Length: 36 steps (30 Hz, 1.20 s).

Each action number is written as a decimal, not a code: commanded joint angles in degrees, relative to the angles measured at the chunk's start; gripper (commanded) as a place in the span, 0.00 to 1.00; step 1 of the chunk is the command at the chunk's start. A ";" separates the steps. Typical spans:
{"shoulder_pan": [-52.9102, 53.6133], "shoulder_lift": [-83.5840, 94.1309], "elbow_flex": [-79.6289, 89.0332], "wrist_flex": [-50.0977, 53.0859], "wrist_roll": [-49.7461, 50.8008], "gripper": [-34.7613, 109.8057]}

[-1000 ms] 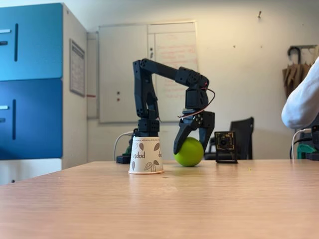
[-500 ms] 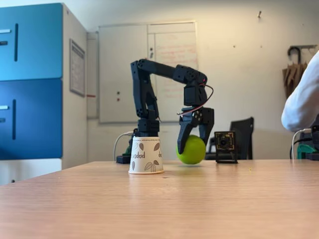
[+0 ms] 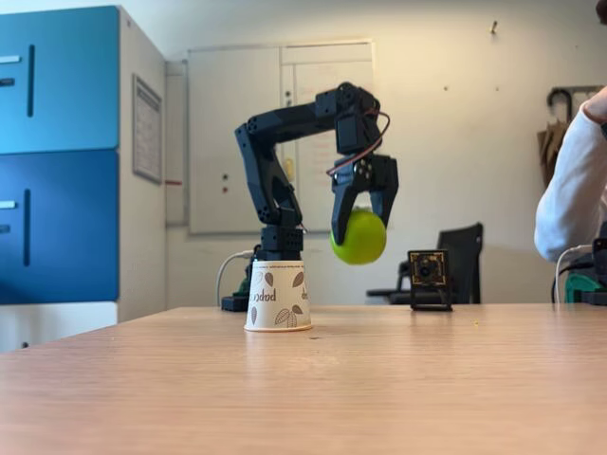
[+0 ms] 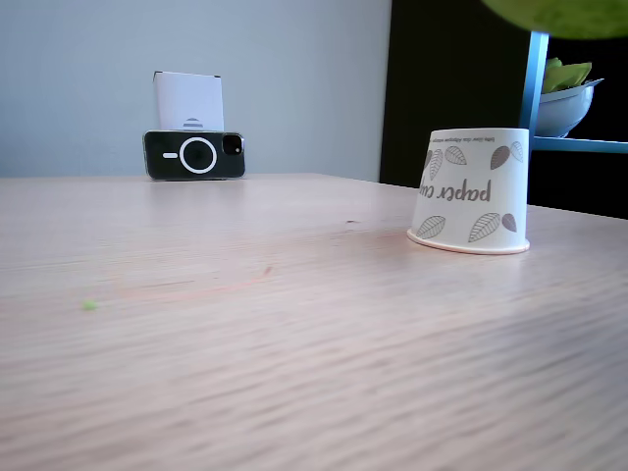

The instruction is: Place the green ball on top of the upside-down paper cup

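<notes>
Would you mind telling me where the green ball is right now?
In a fixed view, the green ball hangs in the claw, clear of the table, up and to the right of the upside-down paper cup.

A light wooden table carries the upside-down paper cup, which stands rim-down on the bare wood in both fixed views. Farther back on it stand the arm's base and a small black camera. In a fixed view a phone lies on its side at the far edge.
</notes>
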 commanded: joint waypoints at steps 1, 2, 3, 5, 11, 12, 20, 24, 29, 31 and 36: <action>1.76 2.29 -5.98 2.72 -0.53 0.38; 2.81 2.46 -6.77 2.81 -1.67 0.38; 3.87 2.64 -7.47 2.72 -2.64 0.39; 6.33 2.90 -9.23 2.55 -5.36 0.39; 13.97 2.55 -15.47 1.05 -15.91 0.39; 15.29 2.46 -16.08 0.62 -17.84 0.39; 23.64 2.55 -17.58 0.09 -26.72 0.40; 26.81 3.52 -16.70 0.62 -28.65 0.40; 31.29 5.36 -12.57 -1.49 -31.38 0.41; 33.05 6.59 -9.49 -3.16 -32.17 0.41; 36.30 8.88 -2.46 -7.12 -32.52 0.41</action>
